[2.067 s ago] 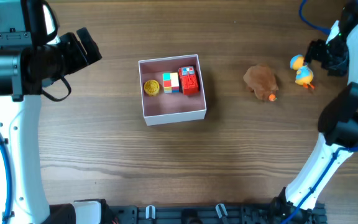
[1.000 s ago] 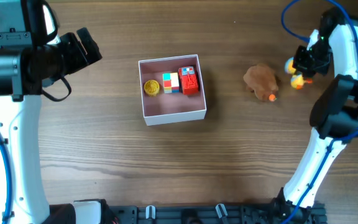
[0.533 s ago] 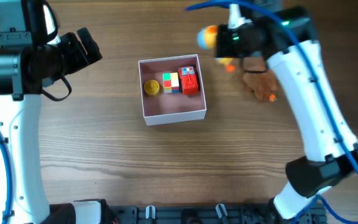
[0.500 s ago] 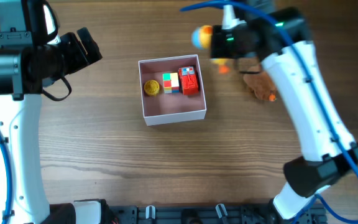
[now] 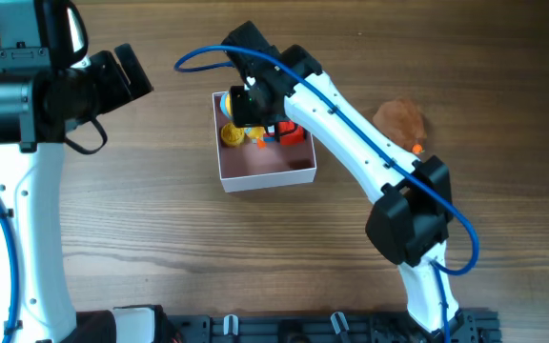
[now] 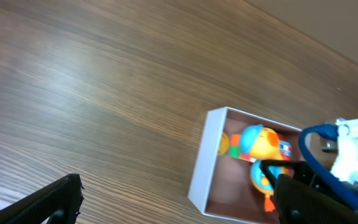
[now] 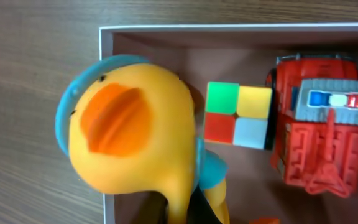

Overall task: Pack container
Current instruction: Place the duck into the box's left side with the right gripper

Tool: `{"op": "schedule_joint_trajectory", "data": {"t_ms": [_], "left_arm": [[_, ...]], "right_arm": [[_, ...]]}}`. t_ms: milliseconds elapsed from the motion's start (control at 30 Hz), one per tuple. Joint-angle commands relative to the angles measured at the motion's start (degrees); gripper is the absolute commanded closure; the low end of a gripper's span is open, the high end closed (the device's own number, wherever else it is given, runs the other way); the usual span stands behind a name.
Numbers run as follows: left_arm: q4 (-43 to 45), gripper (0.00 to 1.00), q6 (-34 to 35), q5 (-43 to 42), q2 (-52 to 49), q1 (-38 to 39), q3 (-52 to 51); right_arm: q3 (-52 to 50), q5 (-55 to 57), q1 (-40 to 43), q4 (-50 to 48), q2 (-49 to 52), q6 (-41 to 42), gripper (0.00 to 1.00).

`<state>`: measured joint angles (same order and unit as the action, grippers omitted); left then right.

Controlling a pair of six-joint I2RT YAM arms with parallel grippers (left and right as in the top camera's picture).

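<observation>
container (image 5: 267, 168) sits mid-table, and the right arm (image 5: 351, 124), which was out at the far right edge two seconds ago, now stretches across it. the right gripper (image 5: 251, 110) is clenched on the duck (image 7: 135, 130), which has gone from the tabletop to hanging over the box's left part, beside the red truck (image 7: 319, 143) and colour cube (image 7: 238, 115), while the left gripper (image 5: 133, 69) hangs spread open, well off to the left. by my reading the duck needs only lowering and a release, and the brown plush (image 5: 400, 121), outside the box, remains to pack.
</observation>
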<state>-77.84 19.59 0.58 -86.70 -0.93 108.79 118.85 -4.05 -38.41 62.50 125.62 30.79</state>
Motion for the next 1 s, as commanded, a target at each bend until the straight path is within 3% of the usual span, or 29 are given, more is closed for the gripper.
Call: {"op": "schedule_joint_trajectory", "data": {"t_ms": [0, 300, 433, 467, 567, 767, 967], "left_arm": [[-0.11, 0.0, -1.18, 4.07, -0.48, -1.55, -0.2], [-0.15, 0.0, -1.18, 4.02, -0.48, -4.61, -0.2], [-0.15, 0.0, -1.18, 4.02, -0.48, -4.61, -0.2], [-0.15, 0.0, -1.18, 4.02, -0.48, -4.61, -0.2], [-0.15, 0.0, -1.18, 4.02, -0.48, -4.61, -0.2], [-0.15, 0.0, -1.18, 4.02, -0.48, -4.61, -0.2], [-0.17, 0.0, -1.18, 4.02, -0.48, -4.61, -0.2]], "right_arm": [[0.26, -0.44, 0.22, -0.9, 1.57, 2.67, 0.93], [0.26, -1.86, 0.22, -3.72, 7.17, 8.5, 0.85], [0.26, -2.51, 0.22, -5.6, 8.94, 8.52, 0.67], [0.26, -3.37, 0.22, -6.14, 8.96, 8.15, 0.52], [0.26, -5.66, 0.22, -8.02, 8.96, 6.38, 0.42], [0.28, -6.86, 0.24, -7.19, 8.74, 3.52, 0.43], [2.71, 5.22, 2.01, -2.05, -1.73, 2.23, 0.43]]}}
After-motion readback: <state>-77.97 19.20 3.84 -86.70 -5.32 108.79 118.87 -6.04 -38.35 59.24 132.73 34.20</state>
